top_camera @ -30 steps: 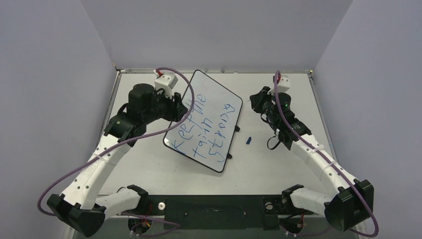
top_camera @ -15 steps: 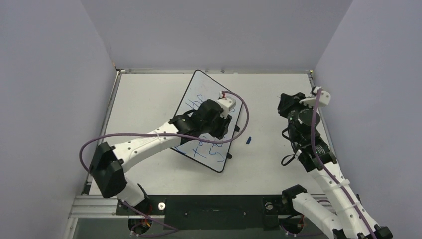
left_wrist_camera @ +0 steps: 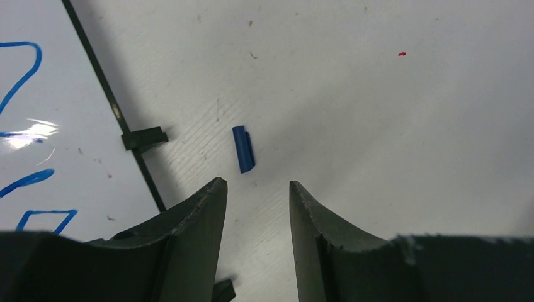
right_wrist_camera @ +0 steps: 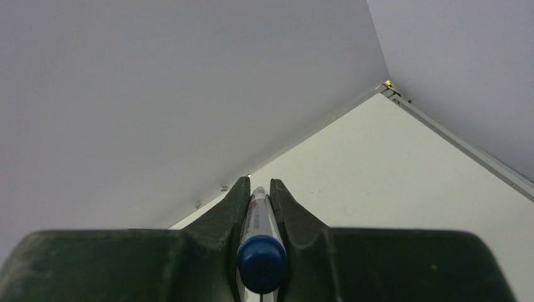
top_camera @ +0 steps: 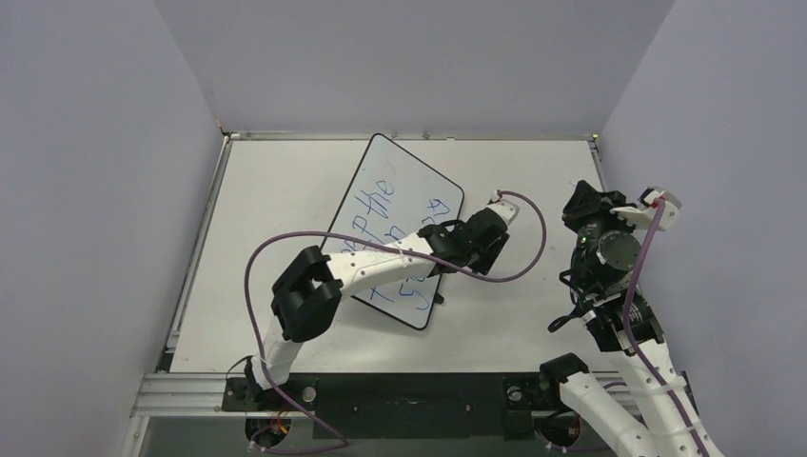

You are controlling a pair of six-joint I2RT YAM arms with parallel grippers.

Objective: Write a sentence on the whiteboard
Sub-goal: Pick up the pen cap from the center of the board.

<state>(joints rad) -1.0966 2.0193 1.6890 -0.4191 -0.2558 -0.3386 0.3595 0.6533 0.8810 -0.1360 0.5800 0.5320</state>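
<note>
Beside the blue cap (left_wrist_camera: pixel 243 149), left hand (left_wrist_camera: pixel 252 185) gapes empty.

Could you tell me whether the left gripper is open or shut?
Open: the left gripper holds nothing, fingers apart over the table, the small blue piece just beyond them.

Whiteboard (top_camera: pixel 395 157): lay askew on the worktop (top_camera: pixel 276 190), left of centre.
Sentence (top_camera: pixel 379 202): on the whiteboard, in slanted lines.
Cap (left_wrist_camera: pixel 243 148): on the worktop, just right of the whiteboard's edge.
Left end effector (left_wrist_camera: pixel 255 184): above the worktop, just short of the cap.
Right end effector (right_wrist_camera: pixel 258 182): far right, well apart from the whiteboard, with a marker (right_wrist_camera: pixel 259 229) between its fingers.
</note>
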